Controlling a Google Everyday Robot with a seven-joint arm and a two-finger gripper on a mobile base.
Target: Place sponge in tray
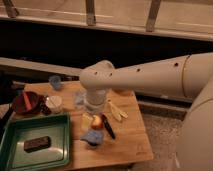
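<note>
A white arm (150, 75) reaches in from the right; its pincer (96, 115) points down at mid-frame, just above a small orange round thing (97, 122) on the wooden counter (132, 142); a blue lump (92, 136) lies just below it; a green tray (61, 152) at lower left holds a dark block (37, 144); a red bowl (27, 102) and a white cup (53, 102) stand above the tray.
</note>
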